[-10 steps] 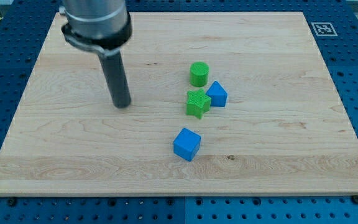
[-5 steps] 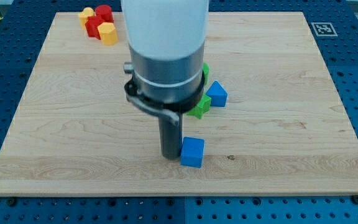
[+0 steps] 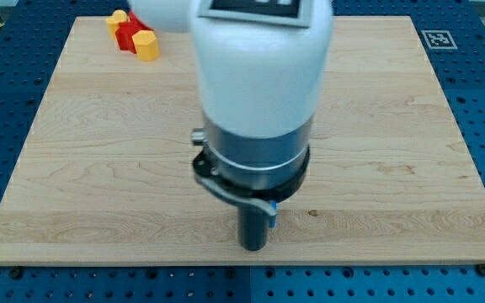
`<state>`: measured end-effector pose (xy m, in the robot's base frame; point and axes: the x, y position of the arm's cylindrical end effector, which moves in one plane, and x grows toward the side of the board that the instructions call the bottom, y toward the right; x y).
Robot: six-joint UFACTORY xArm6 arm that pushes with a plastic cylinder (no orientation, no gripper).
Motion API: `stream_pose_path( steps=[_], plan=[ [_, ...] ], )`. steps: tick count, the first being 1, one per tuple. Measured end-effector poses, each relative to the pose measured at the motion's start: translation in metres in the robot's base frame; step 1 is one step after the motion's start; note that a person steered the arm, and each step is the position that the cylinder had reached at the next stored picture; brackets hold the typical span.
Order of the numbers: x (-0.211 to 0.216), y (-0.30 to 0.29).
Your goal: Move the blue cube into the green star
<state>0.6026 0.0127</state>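
Note:
My tip [image 3: 253, 247] rests on the wooden board [image 3: 82, 168] near its bottom edge, at about the centre. Only a thin sliver of the blue cube [image 3: 273, 222] shows, at the rod's right side just above the tip; it seems to touch the rod. The arm's wide white and dark body fills the middle of the view and hides the green star and the rest of the cube.
A small cluster stands at the board's top left corner: a red block [image 3: 128, 33] with a yellow block [image 3: 147, 45] to its right and another yellow block [image 3: 118, 17] above it. The arm hides the other blocks near the centre.
The arm has swung from the board's upper left down to the bottom centre. The blue cube slid a little right, and the arm now covers it and the green star.

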Motion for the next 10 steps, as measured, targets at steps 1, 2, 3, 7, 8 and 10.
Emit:
stream_pose_path(
  steps=[1, 2, 3, 7, 8, 10],
  plan=[
    [-0.009, 0.007],
    [-0.017, 0.007],
    [-0.032, 0.007],
    [-0.114, 0.007],
    [-0.134, 0.007],
    [-0.139, 0.006]
  ],
)
